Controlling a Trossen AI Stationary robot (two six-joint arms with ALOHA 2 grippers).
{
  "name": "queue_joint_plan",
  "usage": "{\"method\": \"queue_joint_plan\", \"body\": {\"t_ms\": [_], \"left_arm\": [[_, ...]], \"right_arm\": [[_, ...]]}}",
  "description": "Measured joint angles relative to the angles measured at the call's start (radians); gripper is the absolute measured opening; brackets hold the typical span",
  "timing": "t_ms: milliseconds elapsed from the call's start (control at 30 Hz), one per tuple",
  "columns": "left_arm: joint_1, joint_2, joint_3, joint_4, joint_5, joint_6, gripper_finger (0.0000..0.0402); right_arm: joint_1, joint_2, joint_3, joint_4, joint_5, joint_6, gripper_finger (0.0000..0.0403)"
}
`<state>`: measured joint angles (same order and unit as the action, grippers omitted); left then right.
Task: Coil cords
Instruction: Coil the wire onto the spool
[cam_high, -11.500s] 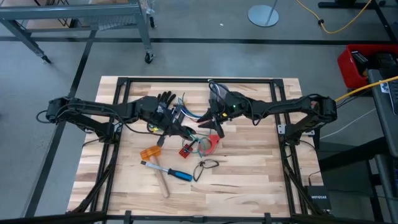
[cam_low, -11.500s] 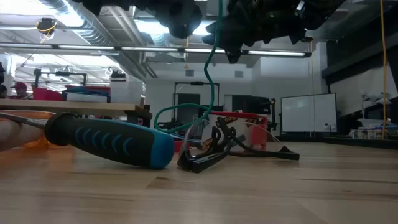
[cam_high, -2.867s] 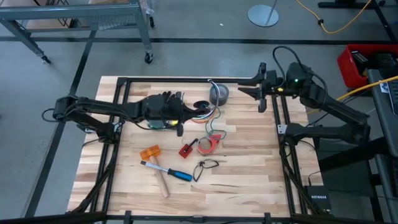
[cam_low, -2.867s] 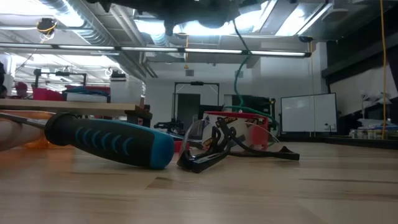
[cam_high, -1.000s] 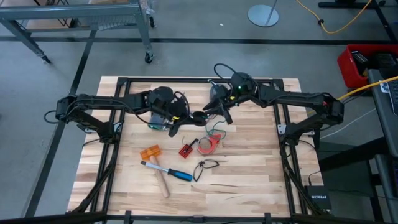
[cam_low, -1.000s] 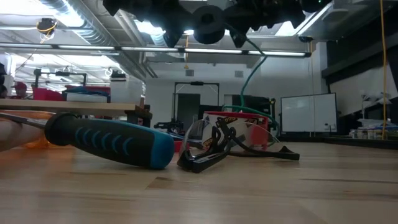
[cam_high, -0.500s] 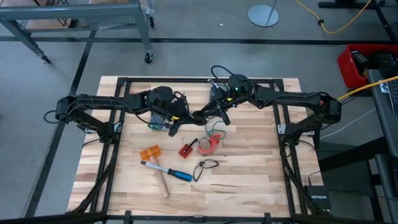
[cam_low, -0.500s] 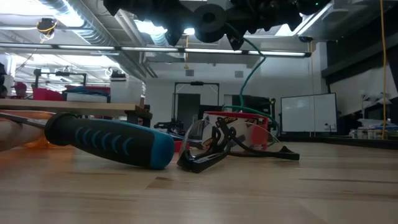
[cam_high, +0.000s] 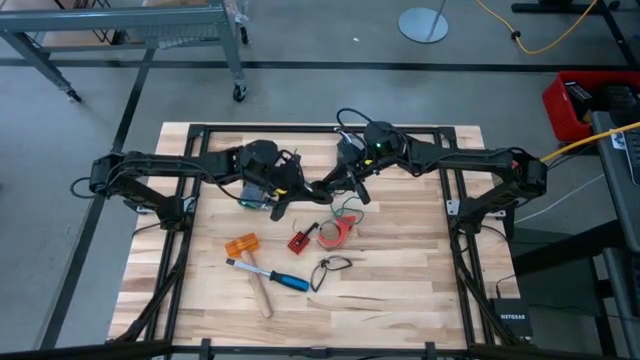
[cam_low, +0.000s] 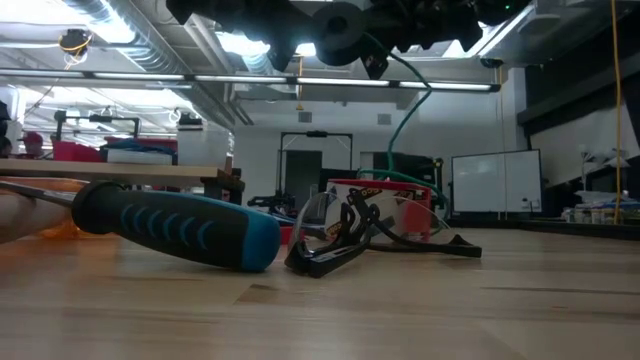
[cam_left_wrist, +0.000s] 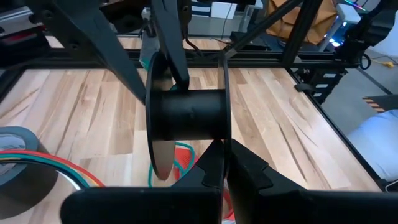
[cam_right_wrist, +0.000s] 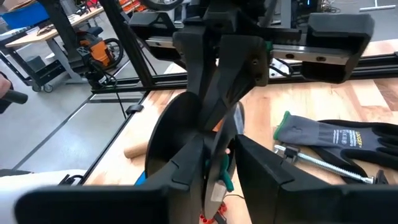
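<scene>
A black spool (cam_high: 315, 188) with two thin flanges hangs in the air over the table's middle, between my two grippers; it also shows in the low view (cam_low: 343, 30). My left gripper (cam_high: 298, 190) is shut on it and my right gripper (cam_high: 335, 183) is still closing. A green cord (cam_high: 345, 210) hangs from the spool down to a red tape roll (cam_high: 335, 232). A bundle of thin coloured wires (cam_left_wrist: 43, 163) lies on the table beside a grey tape roll (cam_left_wrist: 12, 146). My left gripper pinches the rim of one spool flange (cam_left_wrist: 222, 140) between its two fingers, coming level from the table's left. The spool is lifted clear of the table, its axis about level. My right gripper has the rim of the other flange (cam_right_wrist: 186, 134) between its fingers, coming from the table's right. The green cord (cam_right_wrist: 227, 180) runs close by its fingertips; I cannot tell whether they touch it.
Black safety glasses (cam_high: 332, 266), a blue-handled tool (cam_high: 285, 279), an orange piece (cam_high: 241, 245) and a small red part (cam_high: 299, 241) lie on the near half. A black glove (cam_right_wrist: 336, 140) and a long bolt (cam_right_wrist: 317, 160) lie under the left arm.
My right gripper has risen a little, against the spool. The spool stays in the air between both grippers, with the green cord hanging below it.
</scene>
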<state>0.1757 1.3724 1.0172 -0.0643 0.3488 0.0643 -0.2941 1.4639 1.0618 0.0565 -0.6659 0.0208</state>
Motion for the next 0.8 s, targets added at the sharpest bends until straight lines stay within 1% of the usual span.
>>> {"method": "queue_joint_plan", "body": {"t_ms": [67, 200, 233, 367, 433, 667, 800], "left_arm": [[0.000, 0.000, 0.000, 0.000, -0.002, 0.000, 0.0000], [-0.001, 0.000, 0.000, 0.007, -0.016, 0.038, 0.0000], [-0.001, 0.000, 0.000, 0.007, -0.019, 0.046, 0.0000], [-0.001, 0.000, 0.000, 0.018, -0.023, 0.043, 0.0006], [-0.001, 0.000, -0.001, 0.034, -0.047, 0.022, 0.0015], [0.003, -0.001, 0.001, 0.071, -0.090, 0.017, 0.0060], [0.003, -0.002, 0.002, 0.065, -0.126, 0.017, 0.0088]], "right_arm": [[0.000, 0.000, 0.000, 0.002, -0.007, 0.000, 0.0074], [-0.002, 0.000, 0.000, 0.004, -0.002, 0.000, 0.0019], [-0.002, 0.000, 0.000, 0.004, 0.003, -0.001, 0.0012], [-0.003, 0.000, 0.000, 0.003, 0.009, 0.000, 0.0017], [-0.011, 0.000, 0.000, 0.003, 0.008, 0.000, 0.0010], [-0.067, -0.020, -0.001, -0.010, -0.008, 0.006, 0.0006], [-0.103, -0.033, -0.001, -0.009, -0.008, 0.006, 0.0005]]}}
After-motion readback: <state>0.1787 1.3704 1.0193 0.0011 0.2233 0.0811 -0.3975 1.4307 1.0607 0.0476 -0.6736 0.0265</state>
